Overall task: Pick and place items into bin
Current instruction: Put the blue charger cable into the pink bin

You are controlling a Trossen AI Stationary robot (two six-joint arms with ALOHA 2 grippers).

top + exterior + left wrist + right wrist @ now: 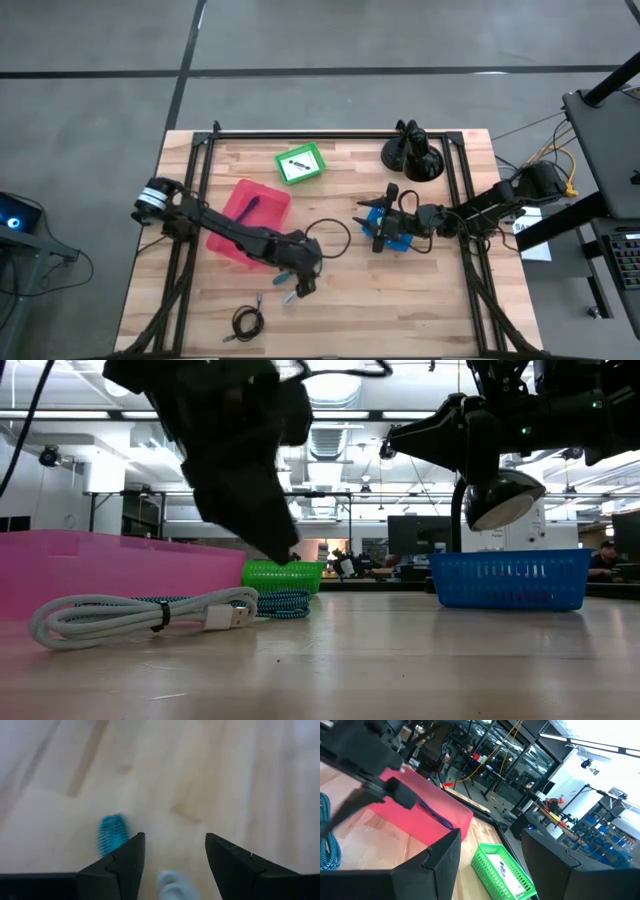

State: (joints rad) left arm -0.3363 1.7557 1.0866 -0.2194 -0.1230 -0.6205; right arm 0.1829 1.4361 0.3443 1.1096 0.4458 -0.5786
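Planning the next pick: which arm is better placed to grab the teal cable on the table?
Left. Its open gripper hovers right over the teal cable, while the right gripper is at the blue basket.

A: Floor? (90,60)
B: Grey concrete, dark seam lines, around the butcher-block table (400,300).
A: At three o'clock of the table?
B: Dark desk (610,150), keyboard (625,262), yellow cables (568,170).
A: Beyond the far edge?
B: Ceiling strip lights (420,415), ductwork, metal racks (485,750), monitors (420,532).
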